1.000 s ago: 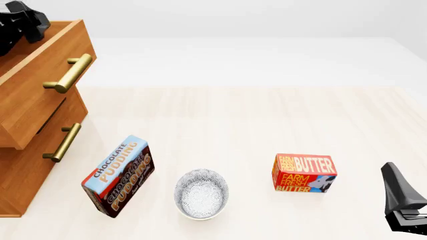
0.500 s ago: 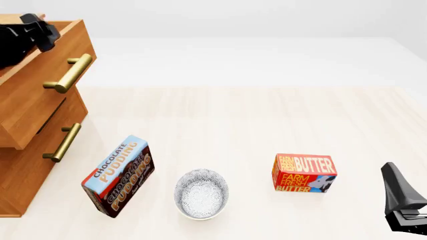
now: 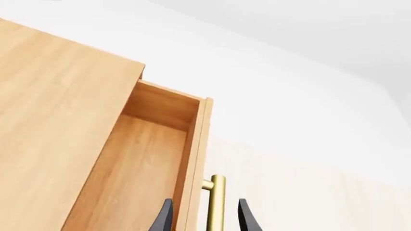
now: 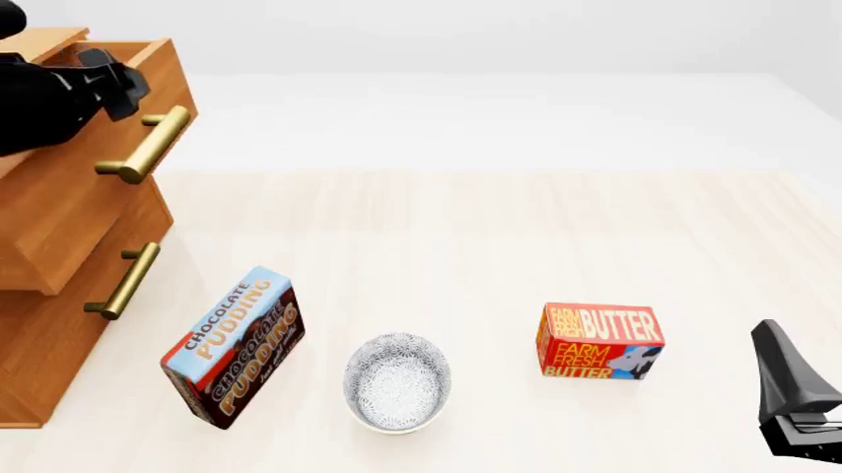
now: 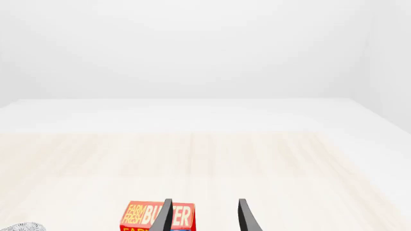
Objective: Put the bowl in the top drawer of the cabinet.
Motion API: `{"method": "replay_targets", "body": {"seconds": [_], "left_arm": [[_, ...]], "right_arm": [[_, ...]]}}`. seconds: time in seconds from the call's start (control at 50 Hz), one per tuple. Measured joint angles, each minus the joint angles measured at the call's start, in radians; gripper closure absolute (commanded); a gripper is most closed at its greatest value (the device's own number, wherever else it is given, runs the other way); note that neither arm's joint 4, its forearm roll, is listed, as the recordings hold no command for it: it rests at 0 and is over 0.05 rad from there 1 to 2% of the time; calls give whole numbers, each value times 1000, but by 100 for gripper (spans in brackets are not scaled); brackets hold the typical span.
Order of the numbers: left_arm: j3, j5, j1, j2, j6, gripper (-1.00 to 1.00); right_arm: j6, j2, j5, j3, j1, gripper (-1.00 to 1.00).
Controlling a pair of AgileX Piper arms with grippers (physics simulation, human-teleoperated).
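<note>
The bowl [image 4: 397,381], white with grey-blue dots, stands upright on the table near the front, between two boxes; its rim also shows in the right wrist view [image 5: 22,227]. At the left is the cabinet [image 4: 39,365], with its top drawer [image 4: 73,212] pulled out and empty inside [image 3: 138,178]. My left gripper [image 4: 121,84] is open at the top edge of the drawer front. In the left wrist view its fingers [image 3: 162,219] straddle the front panel and the brass handle [image 3: 215,202]. My right gripper [image 4: 776,355] is open low at the front right, holding nothing.
A chocolate pudding box [image 4: 235,345] lies tilted left of the bowl, close to the cabinet's lower drawer handle [image 4: 125,281]. A red butter box [image 4: 600,341] stands right of the bowl, just ahead of my right gripper [image 5: 204,219].
My left gripper has come right and down from above the cabinet top to the drawer front's upper edge. The top drawer has shifted slightly further out. The right arm has not moved.
</note>
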Motion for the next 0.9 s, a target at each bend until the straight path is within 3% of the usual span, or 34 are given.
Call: {"method": "replay_targets", "body": {"seconds": [0.42,0.9], "left_arm": [[5,4,-68,-4,-16,-100],[2,-6,-159,1,-91,-100]], "right_arm": [[0,0,0,0,0,-100],[0,0,0,0,0,-100]]}}
